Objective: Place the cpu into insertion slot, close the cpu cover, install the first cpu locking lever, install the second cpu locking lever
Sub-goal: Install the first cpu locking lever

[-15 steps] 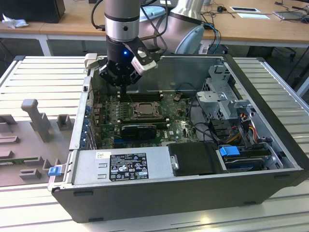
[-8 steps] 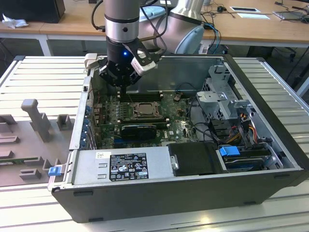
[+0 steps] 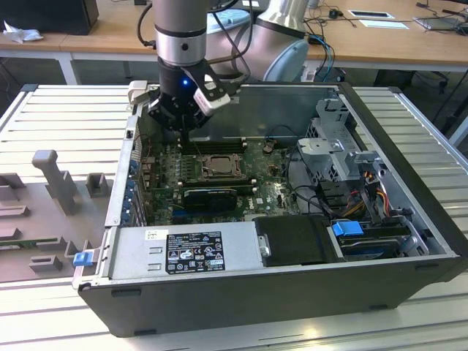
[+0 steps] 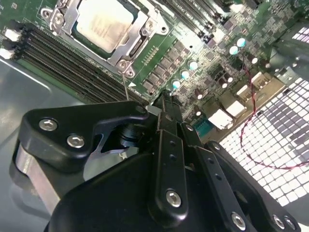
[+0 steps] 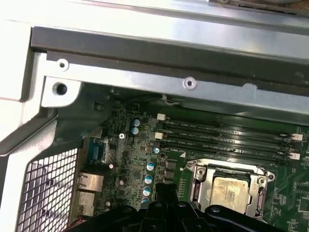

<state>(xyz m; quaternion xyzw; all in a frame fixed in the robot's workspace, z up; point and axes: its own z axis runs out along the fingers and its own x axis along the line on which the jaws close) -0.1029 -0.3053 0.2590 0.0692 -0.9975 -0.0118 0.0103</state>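
The cpu [image 4: 104, 21] [image 5: 231, 189] lies in the insertion slot [image 3: 212, 167], pale metal top up. The cpu cover [image 4: 138, 46] [image 5: 198, 186] lies flat as a frame around the chip. A thin locking lever rod [image 4: 125, 88] rises from the socket's corner, and its small grey end touches the side of my fingertips. My gripper [image 3: 186, 126] [image 4: 163, 104] [image 5: 166, 192] hangs above the board, just behind the socket in the exterior view, over the memory slots. Its fingers are shut with nothing visible between them.
Long black memory slots [image 4: 53, 63] [image 5: 227, 140] run beside the socket. A black card [image 3: 210, 196] sits in front of it, with the power supply [image 3: 183, 252] nearer still. A drive cage [image 3: 336, 153] and cables stand on the exterior view's right. The perforated rear panel [image 5: 46, 193] is close.
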